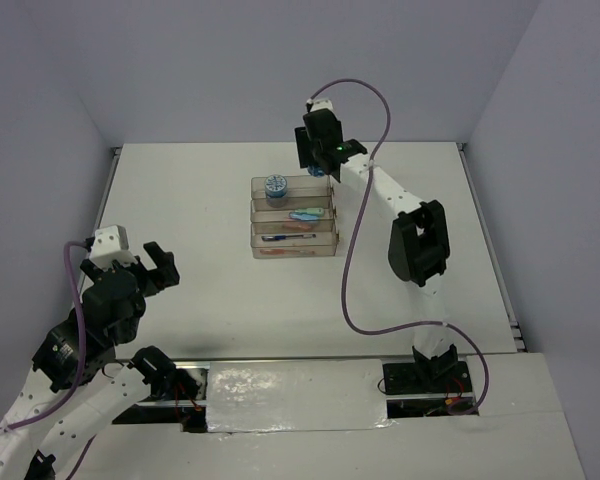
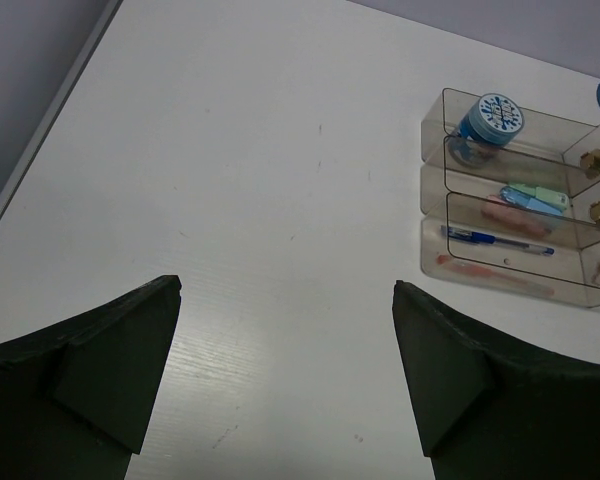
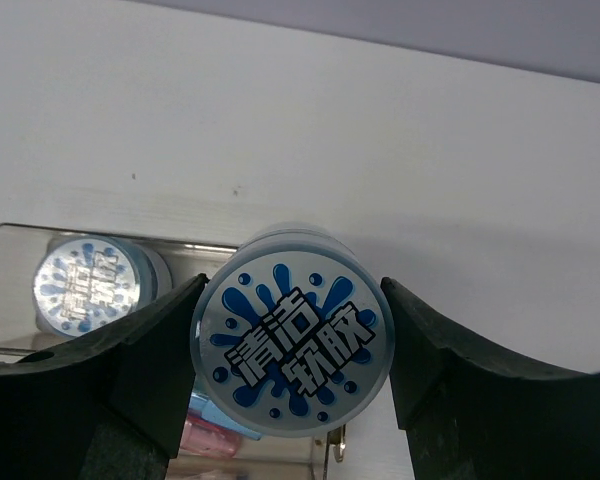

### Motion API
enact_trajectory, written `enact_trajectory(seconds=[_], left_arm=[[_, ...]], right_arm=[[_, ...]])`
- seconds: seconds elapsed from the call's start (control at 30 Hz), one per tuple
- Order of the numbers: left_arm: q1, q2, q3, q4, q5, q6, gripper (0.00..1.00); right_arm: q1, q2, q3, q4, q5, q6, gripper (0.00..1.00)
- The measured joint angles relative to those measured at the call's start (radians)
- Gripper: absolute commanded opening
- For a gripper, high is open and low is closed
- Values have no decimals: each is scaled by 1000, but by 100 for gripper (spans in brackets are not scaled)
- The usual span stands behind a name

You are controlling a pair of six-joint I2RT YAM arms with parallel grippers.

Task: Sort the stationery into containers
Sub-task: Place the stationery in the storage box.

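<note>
My right gripper [image 3: 293,290] is shut on a round blue-white patterned tub [image 3: 292,340] and holds it over the right end of the far tray of the clear stepped rack [image 1: 332,206]. The second tub [image 1: 275,184] lies at that tray's left end and also shows in the right wrist view [image 3: 85,283]. The middle tray holds short blue and green sticks [image 2: 535,197] and a pink stick [image 2: 505,216]. The near tray holds a blue pen [image 2: 495,240] and a red pen [image 2: 495,275]. My left gripper [image 2: 286,288] is open and empty over bare table, near left of the rack.
The white table [image 1: 200,200] is walled by grey panels at the back and both sides. A purple cable [image 1: 348,290] loops from the right arm [image 1: 417,240] over the table to the right of the rack.
</note>
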Motion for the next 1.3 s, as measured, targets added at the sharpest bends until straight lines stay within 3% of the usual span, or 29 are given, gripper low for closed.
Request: enact_trajectory(seconds=[0.63,1.13,1.27,1.3], left_arm=[[0,14,0,3,7,19,99],[0,14,0,3,14,19,99],[0,12,0,4,14,19,99],[0,12,0,3,14,19,99]], right_arm=[[14,104,-4,-3,-65,-45,0],[11,90,-167,31,-62,-31,0],[9,83,-164,31,-55,-28,18],[7,83,-160,27,-55,-27,18]])
